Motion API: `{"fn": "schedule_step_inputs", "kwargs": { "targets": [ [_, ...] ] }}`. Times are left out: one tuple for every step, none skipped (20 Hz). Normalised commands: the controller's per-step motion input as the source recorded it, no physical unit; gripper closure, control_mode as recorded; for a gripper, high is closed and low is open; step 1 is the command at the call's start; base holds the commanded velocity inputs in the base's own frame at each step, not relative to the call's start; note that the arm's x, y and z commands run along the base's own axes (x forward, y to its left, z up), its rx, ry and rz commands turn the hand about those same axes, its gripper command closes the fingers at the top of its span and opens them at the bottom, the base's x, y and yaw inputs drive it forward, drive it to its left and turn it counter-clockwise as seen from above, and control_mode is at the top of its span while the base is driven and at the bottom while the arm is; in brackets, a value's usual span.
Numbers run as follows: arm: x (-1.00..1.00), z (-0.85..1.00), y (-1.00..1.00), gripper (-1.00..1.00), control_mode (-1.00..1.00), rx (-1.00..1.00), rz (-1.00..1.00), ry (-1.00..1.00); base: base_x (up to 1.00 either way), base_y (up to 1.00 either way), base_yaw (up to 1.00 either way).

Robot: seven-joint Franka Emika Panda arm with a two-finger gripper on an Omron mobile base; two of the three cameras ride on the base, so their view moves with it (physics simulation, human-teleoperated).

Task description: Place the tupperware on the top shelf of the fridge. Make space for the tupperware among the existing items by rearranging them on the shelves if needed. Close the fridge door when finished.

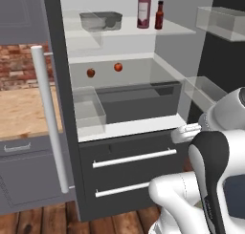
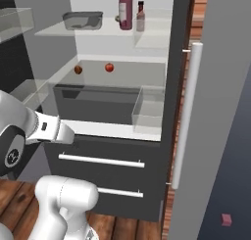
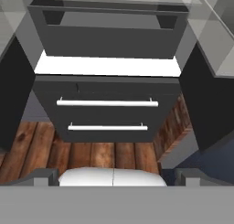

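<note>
The top of the fridge (image 1: 129, 171) is cut off in both base views, so the pinkish-red bottle (image 1: 144, 8) loses its cap at the upper edge of the left one, and the left door's upper part runs out of frame. In the hand view the fridge interior above the dark inner drawer (image 3: 107, 33) is cropped away. The gripper (image 3: 114, 175) sits low in the hand view, where just the two dark finger tips (image 3: 40, 176) show at the far left and right of the bottom edge, spread wide apart with nothing between them and touching nothing. They point toward the fridge's two lower drawers, with wooden floor (image 3: 91, 154) directly beyond them. Well above and beyond the fingers, the tupperware (image 1: 101, 21) rests on the top shelf (image 1: 177, 29), toward its left part. The pinkish-red bottle and the small brown sauce bottle (image 1: 159, 15) stand near each other further right. On the shelf beneath, two small red round items (image 1: 118, 67) lie apart.
</note>
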Motion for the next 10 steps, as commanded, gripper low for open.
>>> {"fn": "schedule_step_inputs", "kwargs": {
  "targets": [
    [0.0, 0.0, 0.0, -1.0, 1.0, 0.0, 0.0, 0.0, -0.44, 0.0, 0.0],
    [0.0, 0.0, 0.0, -1.0, 1.0, 0.0, 0.0, 0.0, -0.45, 0.0, 0.0],
    [0.0, 0.0, 0.0, -1.0, 1.0, 0.0, 0.0, 0.0, -0.41, 0.0, 0.0],
    [0.0, 0.0, 0.0, -1.0, 1.0, 0.0, 0.0, 0.0, -0.36, 0.0, 0.0],
    [0.0, 0.0, 0.0, -1.0, 1.0, 0.0, 0.0, 0.0, -0.19, 0.0, 0.0],
    [0.0, 0.0, 0.0, -1.0, 1.0, 0.0, 0.0, 0.0, 0.0, 0.0, 0.0],
    [0.0, 0.0, 0.0, -1.0, 1.0, 0.0, 0.0, 0.0, 0.0, 0.01, 0.0],
    [0.0, 0.0, 0.0, -1.0, 1.0, 0.0, 0.0, 0.0, 0.04, 0.01, 0.0],
    [0.0, 0.0, 0.0, -1.0, 1.0, 0.0, 0.0, 0.0, 0.17, 0.0, 0.0],
    [0.18, 0.0, 0.0, -1.0, -1.0, 0.0, 0.0, 0.0, 0.0, 0.0, 0.0]
  ]
}}
